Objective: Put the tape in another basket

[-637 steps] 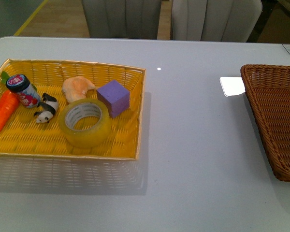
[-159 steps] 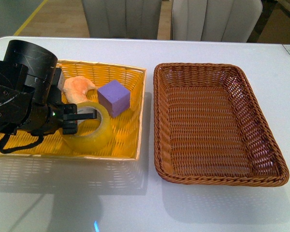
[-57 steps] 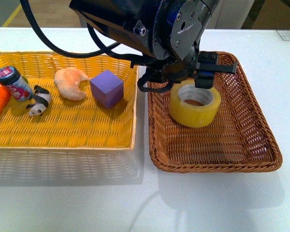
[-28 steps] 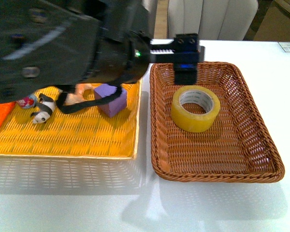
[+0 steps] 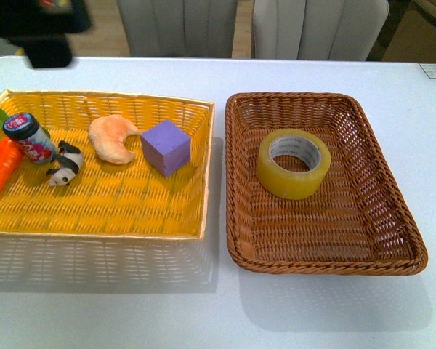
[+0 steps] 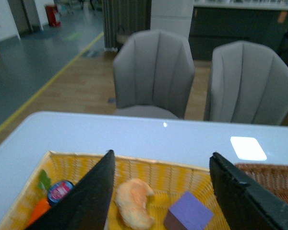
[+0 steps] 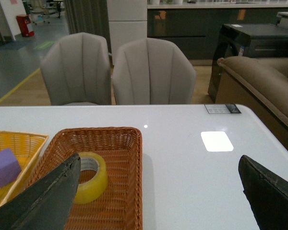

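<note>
The tape point(image 5: 293, 163), a yellowish roll with a white core, lies flat in the far half of the dark brown wicker basket point(image 5: 327, 265). Nothing touches it. It also shows in the right wrist view point(image 7: 96, 182), inside that basket point(image 7: 120, 196). My left gripper point(image 6: 162, 154) is open and empty, raised over the yellow basket point(image 6: 144, 167). My right gripper point(image 7: 159, 157) is open and empty, raised over the table beside the brown basket. In the front view only a dark blurred part of the left arm point(image 5: 47, 33) shows, at the far left.
The yellow basket point(image 5: 94, 225) stands left of the brown one and holds a purple cube point(image 5: 166, 147), a croissant point(image 5: 112, 138), a panda figure point(image 5: 65, 163), a small jar point(image 5: 29, 138) and a carrot point(image 5: 1, 171). Two grey chairs point(image 5: 305, 29) stand behind the table.
The left arm has let go of the tape and pulled back, to the left, almost out of the front view. The tape stays in the brown basket.
</note>
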Robot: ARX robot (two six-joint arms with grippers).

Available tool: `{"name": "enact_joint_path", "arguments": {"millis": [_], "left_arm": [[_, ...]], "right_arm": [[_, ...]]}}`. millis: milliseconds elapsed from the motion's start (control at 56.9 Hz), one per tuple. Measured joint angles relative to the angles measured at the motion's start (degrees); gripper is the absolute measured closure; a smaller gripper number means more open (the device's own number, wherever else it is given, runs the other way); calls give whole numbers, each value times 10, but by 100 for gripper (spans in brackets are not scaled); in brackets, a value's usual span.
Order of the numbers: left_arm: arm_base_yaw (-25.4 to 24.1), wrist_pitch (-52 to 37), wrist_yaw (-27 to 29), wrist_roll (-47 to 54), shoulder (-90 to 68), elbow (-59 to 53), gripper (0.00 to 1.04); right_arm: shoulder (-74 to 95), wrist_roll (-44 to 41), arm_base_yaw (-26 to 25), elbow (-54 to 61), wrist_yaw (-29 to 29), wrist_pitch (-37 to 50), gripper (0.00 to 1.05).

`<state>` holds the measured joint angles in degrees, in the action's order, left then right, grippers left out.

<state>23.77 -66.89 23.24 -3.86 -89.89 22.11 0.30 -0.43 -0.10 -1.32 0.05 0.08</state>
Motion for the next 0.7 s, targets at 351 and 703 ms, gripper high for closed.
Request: {"name": "enact_joint_path", "arguments": {"millis": [351, 703], "left_arm": [[-100, 52, -102, 30, 191, -138, 103], [-162, 171, -161, 32, 365, -194, 103]], "right_arm": [[0, 0, 0, 0, 0, 0, 9], [0, 0, 0, 0, 0, 0, 9]]}}
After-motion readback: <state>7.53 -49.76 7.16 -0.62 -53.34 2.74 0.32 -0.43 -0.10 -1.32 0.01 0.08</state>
